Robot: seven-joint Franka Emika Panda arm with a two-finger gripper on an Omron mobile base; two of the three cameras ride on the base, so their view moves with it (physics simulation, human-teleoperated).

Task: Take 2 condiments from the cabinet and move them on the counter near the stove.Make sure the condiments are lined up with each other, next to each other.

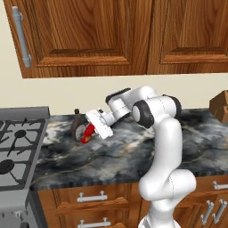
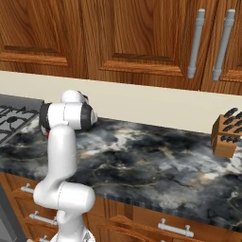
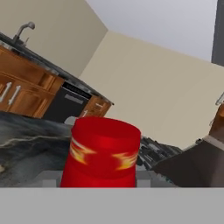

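Reaching leftward over the counter (image 1: pixel 133 156), the white arm in the left base view carries its gripper (image 1: pixel 92 132) low above the marble, close to the stove (image 1: pixel 18 151). A red ketchup bottle (image 1: pixel 87 133) shows just at the hand's end, tilted, with the hand's white body covering much of it. Right behind it stands a dark bottle (image 1: pixel 77 127), its narrow black-capped neck rising beside the hand; the two bottles look to be touching or nearly so, though the overlap hides the exact gap. Above, the cabinet (image 1: pixel 89 35) has its panelled doors shut, a grey bar handle at the left door. A brown knife block (image 1: pixel 221 106) sits at the far right edge of the counter.

From the right base view the arm's elbow and dark joints stand in front of the working spot, so the hand is hidden; a sliver of red (image 2: pixel 47 133) peeks out at the arm's left side, by the edge of the stove. The knife block stands well apart on the right.

In the hand view the ketchup bottle fills the lower middle, its yellow-red label facing the camera, with the dark bottle's shoulder and neck just to its right. The fingertips are covered here; the fingers appear closed in on the ketchup bottle.
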